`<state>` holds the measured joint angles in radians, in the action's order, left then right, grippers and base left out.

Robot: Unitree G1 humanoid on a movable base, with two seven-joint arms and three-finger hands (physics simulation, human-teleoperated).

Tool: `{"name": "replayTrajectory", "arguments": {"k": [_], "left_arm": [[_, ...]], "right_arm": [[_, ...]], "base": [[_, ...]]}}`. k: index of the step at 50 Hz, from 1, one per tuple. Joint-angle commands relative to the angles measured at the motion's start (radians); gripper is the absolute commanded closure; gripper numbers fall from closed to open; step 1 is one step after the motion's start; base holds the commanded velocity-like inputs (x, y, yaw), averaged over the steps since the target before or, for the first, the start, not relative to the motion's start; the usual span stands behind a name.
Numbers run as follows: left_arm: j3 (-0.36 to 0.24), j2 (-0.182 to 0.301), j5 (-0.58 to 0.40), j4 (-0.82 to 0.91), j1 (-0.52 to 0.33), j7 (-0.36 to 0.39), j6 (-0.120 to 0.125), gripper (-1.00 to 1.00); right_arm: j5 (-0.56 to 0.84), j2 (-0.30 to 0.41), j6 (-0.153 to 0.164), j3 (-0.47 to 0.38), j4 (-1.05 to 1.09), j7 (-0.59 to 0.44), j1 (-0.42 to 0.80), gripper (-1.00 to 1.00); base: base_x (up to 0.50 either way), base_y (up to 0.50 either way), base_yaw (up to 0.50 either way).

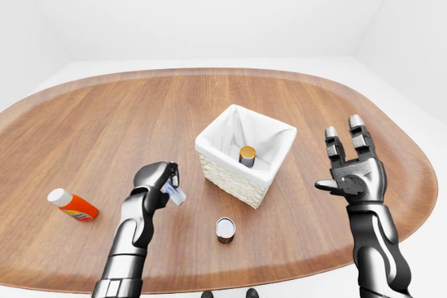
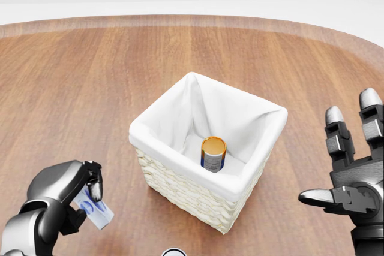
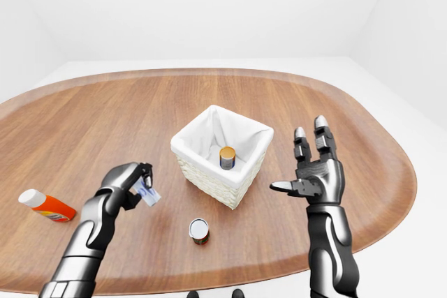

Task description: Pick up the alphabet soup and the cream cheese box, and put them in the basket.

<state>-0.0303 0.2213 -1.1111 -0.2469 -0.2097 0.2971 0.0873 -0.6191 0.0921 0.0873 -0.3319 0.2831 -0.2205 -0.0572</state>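
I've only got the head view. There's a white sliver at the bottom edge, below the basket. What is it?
Observer: The top of a can, upright on the table, apart from the basket.
Operator: Anything else outside my frame?
Observer: An orange bottle with a white cap lies on the table, well to the left of the left hand that holds the box.

Cream cheese box (image 2: 95, 210) half hidden by fingers (image 2: 94, 187).

two cans (image 1: 247, 155) (image 1: 225, 229), one basket (image 1: 230, 176), bottle (image 1: 72, 205), box (image 2: 95, 211).
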Motion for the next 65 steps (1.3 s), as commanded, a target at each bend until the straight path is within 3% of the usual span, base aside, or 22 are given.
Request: {"name": "replayTrajectory", "arguments": {"k": [1,14,30,51,65], "left_arm": [[-0.055,-0.014,0.016,0.265,0.038,0.090,0.000,1.00],[-0.108,-0.002,0.009,0.425,0.031,0.176,0.000,1.00],[-0.118,0.002,-0.020,0.603,-0.057,0.290,0.000,1.00],[-0.066,-0.010,-0.068,0.726,-0.269,0.401,0.000,1.00],[-0.023,-0.051,-0.089,0.719,-0.332,0.401,0.000,1.00]], "right_arm": [[0.002,-0.001,0.000,0.004,0.001,0.001,0.001,-1.00],[0.006,-0.005,0.000,0.010,0.005,-0.002,-0.004,-1.00],[0.015,-0.006,0.000,0.017,-0.002,-0.008,-0.002,-1.00],[0.040,-0.012,0.000,0.032,-0.017,-0.022,-0.006,-1.00],[0.046,-0.014,0.000,0.036,-0.015,-0.027,-0.012,-1.00]], "base": [[0.00,0.00,0.00],[0.00,0.00,0.00],[0.00,0.00,0.00],[0.00,0.00,0.00],[0.00,0.00,0.00]]}}
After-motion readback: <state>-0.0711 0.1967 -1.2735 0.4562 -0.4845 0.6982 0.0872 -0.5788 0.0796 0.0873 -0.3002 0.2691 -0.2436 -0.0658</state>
